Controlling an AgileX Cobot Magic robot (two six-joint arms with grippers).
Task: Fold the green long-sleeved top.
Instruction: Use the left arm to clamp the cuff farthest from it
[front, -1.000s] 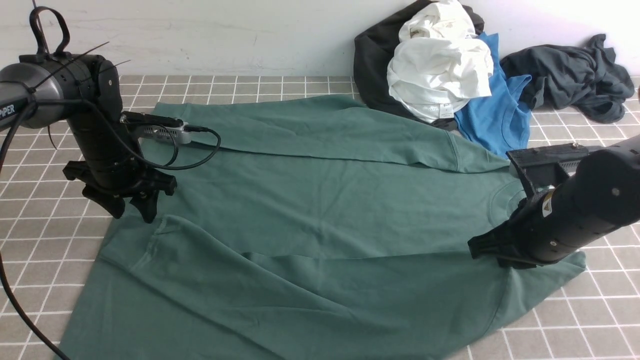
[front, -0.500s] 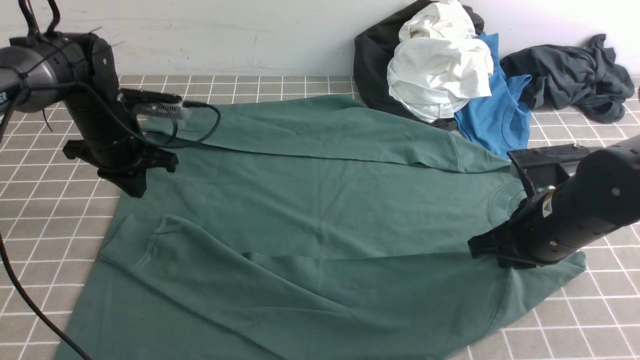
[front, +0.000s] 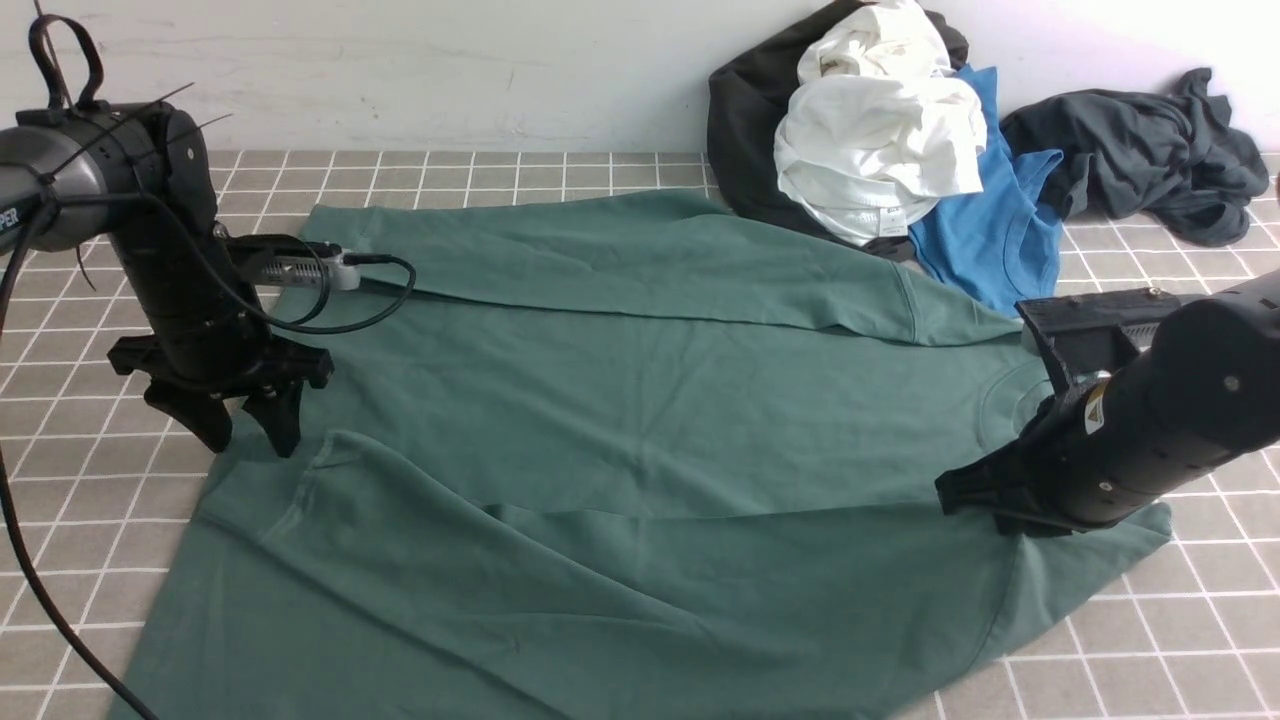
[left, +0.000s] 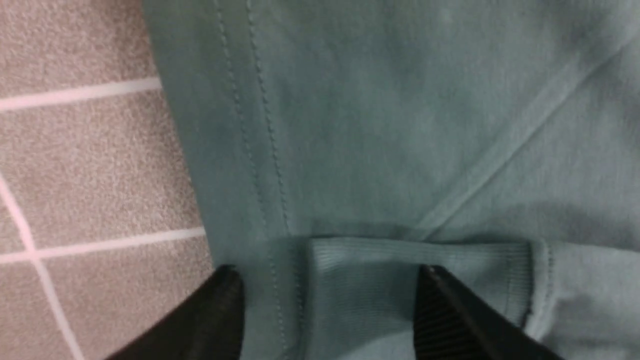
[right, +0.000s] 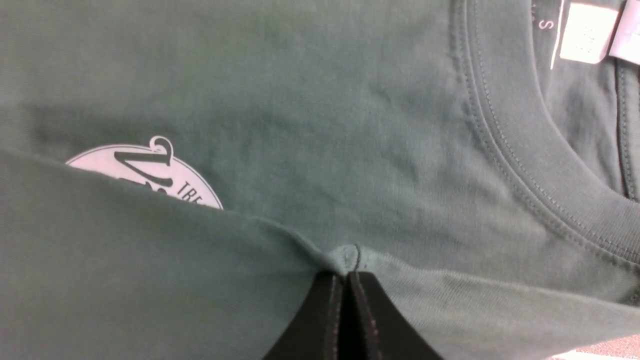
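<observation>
Front view: The green long-sleeved top (front: 640, 420) lies spread face up across the middle of the tiled tabletop (front: 80, 480), its hem toward 9 o'clock and its neck toward 3 o'clock, with both sleeves folded in over the body. At 9 o'clock the left hand (front: 250, 440) points down at the hem edge of the top, its two black fingers apart and holding nothing. Between 3 and 4 o'clock the right hand (front: 1010, 515) presses into the shoulder area of the top; its fingertips are hidden behind the arm. At 1 o'clock, against the wall (front: 400, 70), a white garment (front: 880, 140) sits heaped on a black garment (front: 745, 130), with a blue T-shirt (front: 990, 240) beside them and a dark grey garment (front: 1140, 150) toward 2 o'clock.

Left wrist view: The left hand (left: 330, 310) is open, its fingers (left: 450, 320) set either side of a ribbed cuff (left: 380, 270) that lies on the top (left: 375, 125). The stitched hem runs beside bare tabletop (left: 90, 165).

Right wrist view: The right hand (right: 348, 300) is closed, fingers pressed together and pinching a puckered fold of the top (right: 325, 125). A sleeve edge half covers the white round logo (right: 150, 172). The ribbed collar (right: 525, 150) curves round the white neck label (right: 587, 32).
</observation>
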